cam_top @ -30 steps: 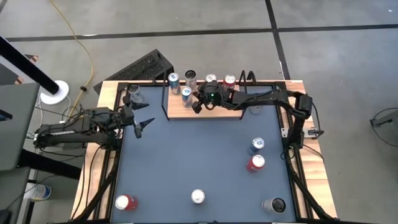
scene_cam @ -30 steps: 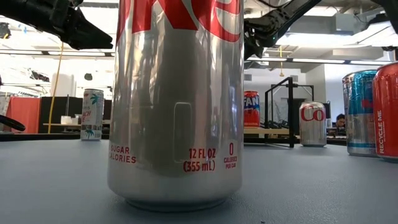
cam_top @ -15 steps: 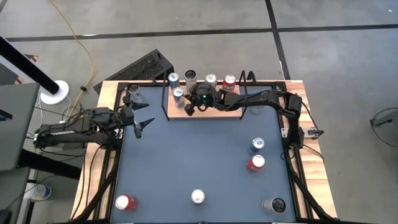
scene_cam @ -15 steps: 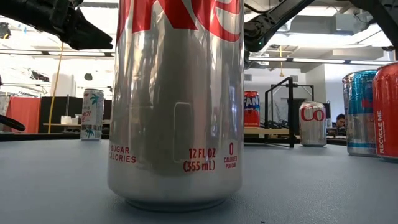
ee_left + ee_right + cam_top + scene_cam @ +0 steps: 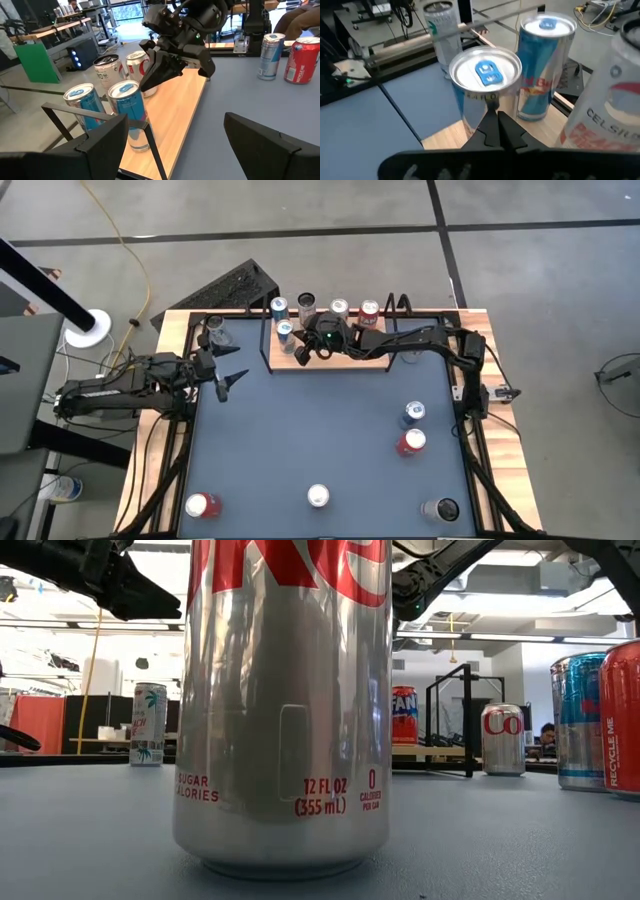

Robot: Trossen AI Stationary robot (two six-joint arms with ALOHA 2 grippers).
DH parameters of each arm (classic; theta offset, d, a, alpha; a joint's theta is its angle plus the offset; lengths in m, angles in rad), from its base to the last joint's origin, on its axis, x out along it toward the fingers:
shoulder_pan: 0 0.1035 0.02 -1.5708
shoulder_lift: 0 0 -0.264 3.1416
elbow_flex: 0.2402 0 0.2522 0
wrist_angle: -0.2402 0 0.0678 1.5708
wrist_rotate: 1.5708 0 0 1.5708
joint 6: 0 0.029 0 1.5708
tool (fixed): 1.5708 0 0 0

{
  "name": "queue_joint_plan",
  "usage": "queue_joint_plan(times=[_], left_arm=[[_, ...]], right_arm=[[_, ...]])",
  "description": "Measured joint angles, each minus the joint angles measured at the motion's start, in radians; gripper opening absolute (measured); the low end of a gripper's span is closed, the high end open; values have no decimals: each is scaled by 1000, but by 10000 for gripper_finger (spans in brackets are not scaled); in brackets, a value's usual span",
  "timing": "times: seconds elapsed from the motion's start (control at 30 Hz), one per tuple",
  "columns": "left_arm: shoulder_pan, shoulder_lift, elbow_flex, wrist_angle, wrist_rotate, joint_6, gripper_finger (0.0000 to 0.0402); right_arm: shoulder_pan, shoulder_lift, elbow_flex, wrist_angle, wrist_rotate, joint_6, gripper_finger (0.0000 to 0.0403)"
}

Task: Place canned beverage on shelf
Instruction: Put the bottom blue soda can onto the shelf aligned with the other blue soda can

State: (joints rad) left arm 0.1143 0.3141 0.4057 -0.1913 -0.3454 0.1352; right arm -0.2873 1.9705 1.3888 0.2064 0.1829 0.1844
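Note:
The shelf (image 5: 345, 360) is a light-wood board in a black rail frame at the table's far middle. Several cans stand upright on it. One slim silver-and-blue can (image 5: 286, 330) stands near its left end, in front of the back row; it also shows in the right wrist view (image 5: 482, 95). My right gripper (image 5: 298, 348) is shut, with its tips at this can's right side. My left gripper (image 5: 232, 380) is open and empty over the table's left edge. My right gripper has its shut fingertips (image 5: 492, 120) against the can's side wall just below the top rim (image 5: 487, 102). The fingers come level from the table's right side. The can stands upright with its base on the shelf board.
Behind the can stand a second blue can (image 5: 545, 65), a white can (image 5: 605, 100) and two more cans in a row. On the tabletop are a blue can (image 5: 413, 413), a red can (image 5: 411, 442), a silver can (image 5: 318, 496), a red can (image 5: 201, 505) and a dark can (image 5: 440, 509).
My right gripper has gone toward the table's left edge along the shelf, staying shut. The silver-and-blue can has slid a little leftward on the board ahead of the fingertips and stays upright.

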Motion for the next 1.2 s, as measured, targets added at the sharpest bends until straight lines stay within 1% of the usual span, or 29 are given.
queue_joint_plan(times=[0.17,0.53,0.7,0.87,0.97,1.1,1.2], left_arm=[[0,0,0,1,0,-1,318],[0,0,0,0,0,-2,318],[0,0,0,0,0,-2,318],[0,0,0,-1,0,-3,318],[0,0,0,0,0,-4,318],[0,0,0,-1,0,-4,318],[-1,0,0,-5,8,-8,318]], right_arm=[[2,0,0,46,0,0,0],[21,0,0,38,-2,-9,0],[14,0,0,80,6,-26,0],[7,1,0,78,10,-28,0],[6,27,1,131,13,-28,0],[8,75,5,158,15,-33,0],[17,75,4,165,26,-50,0]])
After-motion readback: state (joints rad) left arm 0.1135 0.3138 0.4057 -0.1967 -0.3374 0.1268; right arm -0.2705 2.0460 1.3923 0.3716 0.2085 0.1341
